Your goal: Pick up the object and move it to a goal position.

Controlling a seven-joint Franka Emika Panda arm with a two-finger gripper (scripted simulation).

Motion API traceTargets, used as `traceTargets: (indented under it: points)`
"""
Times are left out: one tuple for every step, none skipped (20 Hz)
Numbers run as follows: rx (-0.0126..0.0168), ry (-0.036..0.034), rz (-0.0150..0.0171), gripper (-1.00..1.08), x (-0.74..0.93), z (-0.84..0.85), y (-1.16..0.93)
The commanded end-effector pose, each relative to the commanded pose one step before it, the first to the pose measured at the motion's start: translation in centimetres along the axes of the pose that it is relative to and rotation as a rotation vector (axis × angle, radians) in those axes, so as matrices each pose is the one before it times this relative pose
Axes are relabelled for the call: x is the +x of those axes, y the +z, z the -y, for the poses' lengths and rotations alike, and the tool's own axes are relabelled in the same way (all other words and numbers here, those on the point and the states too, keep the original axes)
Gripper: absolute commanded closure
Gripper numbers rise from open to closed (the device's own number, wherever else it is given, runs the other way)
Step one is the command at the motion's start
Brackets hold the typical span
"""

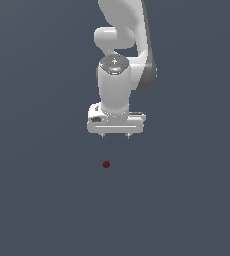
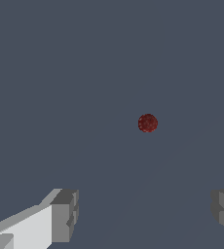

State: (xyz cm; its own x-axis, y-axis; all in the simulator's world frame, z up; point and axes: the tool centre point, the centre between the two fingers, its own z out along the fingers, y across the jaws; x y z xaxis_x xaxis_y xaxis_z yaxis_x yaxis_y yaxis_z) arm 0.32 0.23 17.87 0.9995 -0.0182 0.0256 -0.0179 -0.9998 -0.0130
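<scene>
On the plain grey desk (image 1: 42, 200), the dark red object (image 1: 106, 164) is seen apart from the white tool (image 1: 115, 135), whose fingers (image 2: 65, 216) are spread wide, nothing held.

Single white arm (image 1: 124, 45) enters from the top centre of the exterior frame, running down the middle. Round grey joint cap faces the camera on the wrist (image 1: 115, 85), which is upright, pointing straight down. Flat white hand block sits level below it, just above frame centre. Gripper (image 1: 115, 136) points down, two short fingertips (image 1: 103, 135) just poking out under the block, set well apart, jaws spread wide. Nothing between them, holding nothing. Wrist view agrees: grey finger pads (image 2: 65, 216) at lower left and at the lower right edge of the frame, wide gap between, one partly cut off by the edge.
</scene>
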Motion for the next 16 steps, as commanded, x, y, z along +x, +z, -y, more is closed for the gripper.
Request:
traceTargets:
  points:
    - [0.00000,0.00000,0.00000,-0.92,0.000,-0.001,0.000]
    - [-0.00012,-0.00091,0.00032,-0.92,-0.016,0.072,-0.015]
    - [-0.00037,-0.00309,0.00112,-0.92,-0.046,0.236,-0.032]
    - [-0.00060,-0.00483,0.00174,-0.92,-0.077,0.370,-0.059]
    - [-0.00088,-0.00665,0.00236,-0.92,-0.110,0.508,-0.085]
    - [-0.00111,-0.00776,0.00270,-0.92,-0.134,0.592,-0.105]
    - [-0.00092,-0.00600,0.00203,-0.92,-0.111,0.458,-0.092]
    - [-0.00064,-0.00400,0.00130,-0.92,-0.080,0.305,-0.070]
    - [-0.00032,-0.00196,0.00059,-0.92,-0.046,0.150,-0.044]
    - [0.00000,0.00000,0.00000,-0.92,-0.006,0.002,-0.007]
    - [0.00019,0.00112,-0.00037,-0.92,0.028,-0.087,0.026]
    - [0.00017,0.00117,-0.00019,-0.92,0.053,-0.095,0.064]
    - [0.00007,0.00068,0.00013,-0.92,0.075,-0.065,0.102]
    - [0.00004,0.00065,0.00024,-0.92,0.099,-0.069,0.138]
    - [0.00006,0.00093,0.00030,-0.92,0.126,-0.095,0.178]
    - [0.00011,0.00149,0.00038,-0.92,0.153,-0.141,0.220]
